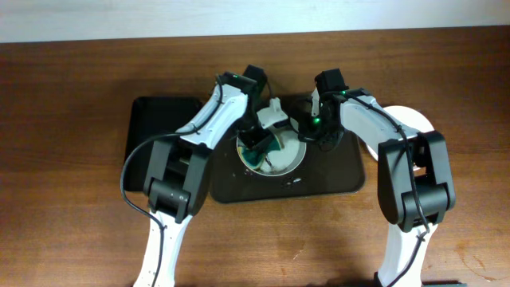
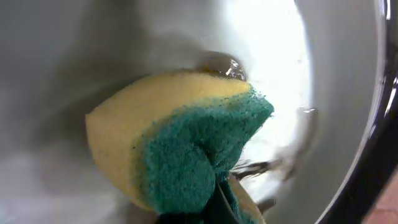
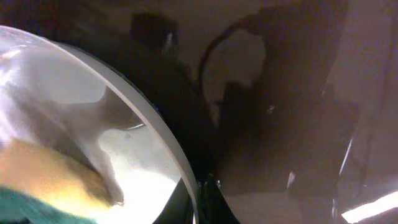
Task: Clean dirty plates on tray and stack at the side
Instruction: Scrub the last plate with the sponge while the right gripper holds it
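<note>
Roughly midway, I judge: my left tool (image 1: 256, 146) is clenched on the sponge (image 2: 180, 155) against a plate (image 1: 288, 159) on the tray (image 1: 335, 171), my right tool (image 3: 199, 202) seemingly pinching its rim, a second plate (image 1: 416, 119) already aside on the counter (image 1: 80, 239).

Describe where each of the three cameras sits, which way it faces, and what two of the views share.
Overhead: fixed above the table, looking straight down at the tray and plate; both arms show.
Left wrist: on the left arm, close over the plate, facing the sponge; a dark fingertip shows at bottom.
Right wrist: on the right arm, low at the plate's rim, facing down at the tray; fingertips at bottom.
Shared: both wrist views show that plate and sponge.
</note>
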`<action>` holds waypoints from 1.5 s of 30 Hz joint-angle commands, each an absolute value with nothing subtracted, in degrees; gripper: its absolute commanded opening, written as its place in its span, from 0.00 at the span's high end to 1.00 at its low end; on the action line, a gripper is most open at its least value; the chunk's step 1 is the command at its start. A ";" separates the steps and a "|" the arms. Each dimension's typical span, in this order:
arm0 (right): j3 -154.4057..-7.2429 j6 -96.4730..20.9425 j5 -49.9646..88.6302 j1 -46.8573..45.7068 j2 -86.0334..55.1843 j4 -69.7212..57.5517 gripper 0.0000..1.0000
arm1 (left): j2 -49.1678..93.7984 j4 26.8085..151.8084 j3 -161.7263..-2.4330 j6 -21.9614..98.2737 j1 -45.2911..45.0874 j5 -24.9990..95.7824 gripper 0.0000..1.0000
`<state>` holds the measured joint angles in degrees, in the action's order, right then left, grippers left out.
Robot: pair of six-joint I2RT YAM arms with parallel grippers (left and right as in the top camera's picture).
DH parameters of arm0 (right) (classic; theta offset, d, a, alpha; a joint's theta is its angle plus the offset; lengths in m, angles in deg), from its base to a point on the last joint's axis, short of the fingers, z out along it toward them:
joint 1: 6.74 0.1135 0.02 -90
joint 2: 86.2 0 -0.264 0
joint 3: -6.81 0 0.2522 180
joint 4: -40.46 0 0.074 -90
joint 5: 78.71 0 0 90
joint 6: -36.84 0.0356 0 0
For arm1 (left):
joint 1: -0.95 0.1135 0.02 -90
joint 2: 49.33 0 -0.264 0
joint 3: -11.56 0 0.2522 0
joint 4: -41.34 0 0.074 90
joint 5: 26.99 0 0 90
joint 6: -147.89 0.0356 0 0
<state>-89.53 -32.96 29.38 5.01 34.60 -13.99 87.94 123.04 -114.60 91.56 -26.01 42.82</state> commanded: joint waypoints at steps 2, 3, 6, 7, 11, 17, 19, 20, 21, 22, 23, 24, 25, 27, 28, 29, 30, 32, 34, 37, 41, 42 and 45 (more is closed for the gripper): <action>-87.50 -31.25 27.15 5.66 37.02 -13.92 0.96 | 92.53 123.24 -111.78 90.19 -30.87 37.36 1.00; -87.50 -31.23 27.15 5.66 37.02 -13.92 0.96 | 92.53 121.78 -111.81 84.83 -30.36 37.75 1.00; -87.50 -31.21 27.15 5.66 37.02 -13.92 0.96 | 92.53 116.64 -111.81 60.75 -27.19 44.05 1.00; -87.50 -30.84 27.12 5.66 37.02 -13.94 0.96 | 92.53 116.38 -111.98 51.02 -25.14 46.54 1.00; -87.37 -25.20 27.15 5.64 37.02 -13.88 0.96 | 92.53 116.42 -111.98 19.24 -19.76 41.97 1.00; -87.28 -25.20 27.12 5.64 37.02 -13.90 0.96 | 92.53 104.93 -111.96 5.69 -19.94 50.30 1.00; -86.63 -25.20 27.12 5.62 37.02 -13.31 0.96 | 92.53 97.67 -111.96 1.97 -20.02 53.58 1.00; -86.23 -25.20 27.12 5.62 37.02 -12.94 0.96 | 92.53 93.80 -111.96 1.99 -20.02 54.69 1.00; -85.86 -25.20 27.12 5.62 37.02 -12.63 0.96 | 92.53 90.30 -111.96 2.02 -20.05 56.07 1.00; -85.73 -25.20 27.15 5.62 37.02 -12.43 0.96 | 92.53 88.03 -111.96 2.02 -20.05 57.47 1.00; -85.62 -25.20 27.15 5.62 37.02 -12.28 0.96 | 92.53 86.59 -111.96 2.21 -20.05 59.94 1.00; -85.60 -25.20 27.12 5.62 37.02 -12.28 0.96 | 92.53 86.83 -111.96 2.93 -20.05 62.45 1.00; -85.60 -25.22 27.12 5.62 37.02 -12.26 0.96 | 92.53 87.35 -111.96 11.52 -20.05 62.49 1.00; -85.58 -25.22 27.12 5.62 37.02 -12.28 0.96 | 92.53 90.43 -111.96 24.48 -20.16 61.16 1.00; -85.58 -25.22 27.15 5.62 37.02 -12.24 0.96 | 92.53 94.81 -111.96 35.65 -20.26 57.64 1.00; -85.58 -25.20 27.15 5.62 37.02 -12.22 0.96 | 92.53 99.53 -111.96 44.53 -20.26 53.07 1.00; -85.58 -25.20 27.17 5.62 37.02 -12.15 0.96 | 92.53 101.52 -111.96 51.52 -20.26 48.16 1.00; -85.58 -25.20 27.39 5.62 37.02 -12.00 0.96 | 92.53 103.44 -111.96 68.94 -20.26 27.06 1.00; -85.58 -25.22 27.56 5.62 37.02 -12.02 0.96 | 92.53 103.15 -111.98 68.33 -20.40 19.41 1.00; -85.58 -25.22 27.61 5.62 37.02 -12.02 0.96 | 92.53 102.67 -111.98 59.46 -20.92 19.52 1.00; -85.58 -25.24 27.61 5.62 37.02 -12.06 0.96 | 92.51 105.30 -112.61 49.05 -21.45 38.43 1.00; -85.58 -25.24 27.58 5.62 37.02 -12.06 0.96 | 92.51 108.79 -113.75 45.75 -21.45 49.40 1.00; -85.58 -25.22 27.61 5.62 37.02 -12.02 0.96 | 92.51 117.47 -117.12 43.11 -21.53 70.41 1.00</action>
<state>-88.11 -25.26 32.39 5.77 34.49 -10.86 90.21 112.44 -117.42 47.19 -23.11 41.47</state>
